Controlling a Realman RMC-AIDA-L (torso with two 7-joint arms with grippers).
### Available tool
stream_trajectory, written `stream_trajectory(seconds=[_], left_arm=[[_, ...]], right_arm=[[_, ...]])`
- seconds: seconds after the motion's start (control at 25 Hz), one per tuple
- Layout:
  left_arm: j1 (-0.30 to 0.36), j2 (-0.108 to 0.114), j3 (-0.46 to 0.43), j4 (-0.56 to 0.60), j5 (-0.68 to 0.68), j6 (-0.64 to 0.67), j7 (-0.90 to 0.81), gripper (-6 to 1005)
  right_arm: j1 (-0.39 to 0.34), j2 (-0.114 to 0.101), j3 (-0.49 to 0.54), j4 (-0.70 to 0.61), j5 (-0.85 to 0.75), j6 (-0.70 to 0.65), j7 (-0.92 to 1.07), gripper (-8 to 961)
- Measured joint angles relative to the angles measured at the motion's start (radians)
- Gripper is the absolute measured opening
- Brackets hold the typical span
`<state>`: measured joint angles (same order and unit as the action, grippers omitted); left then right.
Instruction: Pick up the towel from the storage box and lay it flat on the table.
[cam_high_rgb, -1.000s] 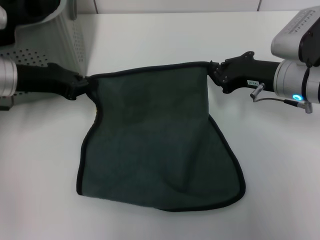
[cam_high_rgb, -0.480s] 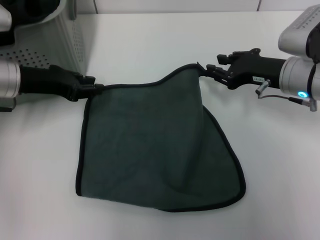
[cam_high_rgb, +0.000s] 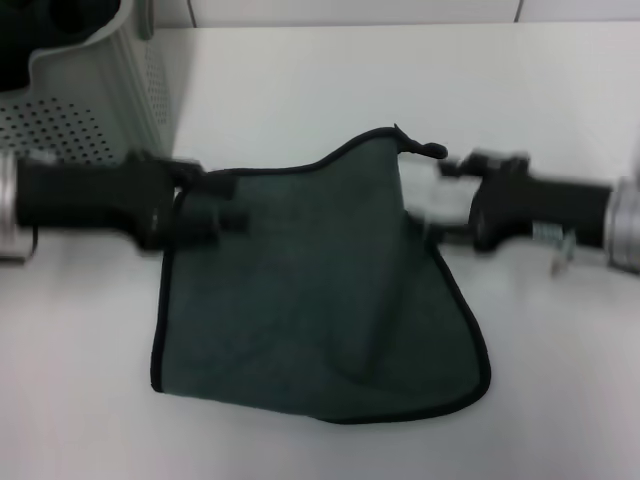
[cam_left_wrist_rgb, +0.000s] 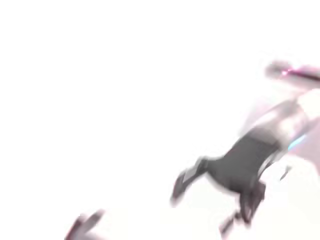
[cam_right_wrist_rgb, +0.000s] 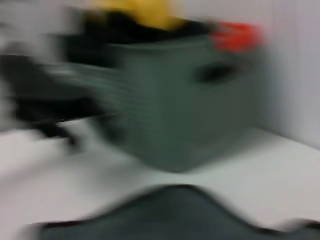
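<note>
The dark green towel (cam_high_rgb: 320, 290) lies spread on the white table (cam_high_rgb: 300, 80), with a soft fold near its right side and its small loop (cam_high_rgb: 435, 150) at the far right corner. My left gripper (cam_high_rgb: 220, 195) is open over the towel's far left corner. My right gripper (cam_high_rgb: 445, 200) is open just off the towel's right edge, apart from the cloth. The storage box (cam_high_rgb: 100, 90) stands at the far left. The right wrist view shows the box (cam_right_wrist_rgb: 185, 110) and the towel's edge (cam_right_wrist_rgb: 175, 215). The left wrist view shows the right gripper (cam_left_wrist_rgb: 202, 210) farther off.
Yellow (cam_right_wrist_rgb: 145, 12) and red (cam_right_wrist_rgb: 235, 35) things show at the top of the box in the right wrist view. White tabletop runs behind and to the right of the towel. The table's back edge (cam_high_rgb: 400, 24) meets a wall.
Both grippers have let go of the towel's far corners and opened. The far edge has dropped onto the table. The left gripper moved right over the cloth; the right gripper moved off it.
</note>
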<state>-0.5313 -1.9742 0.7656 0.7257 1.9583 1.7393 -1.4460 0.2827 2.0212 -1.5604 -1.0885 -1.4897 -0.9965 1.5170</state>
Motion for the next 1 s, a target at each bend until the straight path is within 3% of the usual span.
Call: stream_trajectory(seconds=[0.16, 0.32, 0.56, 1.0], left_arm=[[0.077, -0.030, 0.002, -0.056, -0.097, 0.177, 0.302, 472], [0.115, -0.041, 0.002, -0.155, -0.105, 0.228, 0.402, 468], [0.143, -0.030, -0.002, -0.186, -0.141, 0.272, 0.421, 469], [0.137, -0.025, -0.002, -0.188, -0.148, 0.284, 0.421, 470]], right_arm=[[-0.038, -0.005, 0.048, 0.017, 0.044, -0.399, -0.130, 771], [-0.019, -0.003, 0.100, 0.089, 0.051, -0.605, -0.129, 841], [0.020, -0.002, 0.128, 0.148, 0.053, -0.655, -0.135, 859], [0.055, 0.004, 0.129, 0.206, 0.071, -0.668, -0.168, 859]])
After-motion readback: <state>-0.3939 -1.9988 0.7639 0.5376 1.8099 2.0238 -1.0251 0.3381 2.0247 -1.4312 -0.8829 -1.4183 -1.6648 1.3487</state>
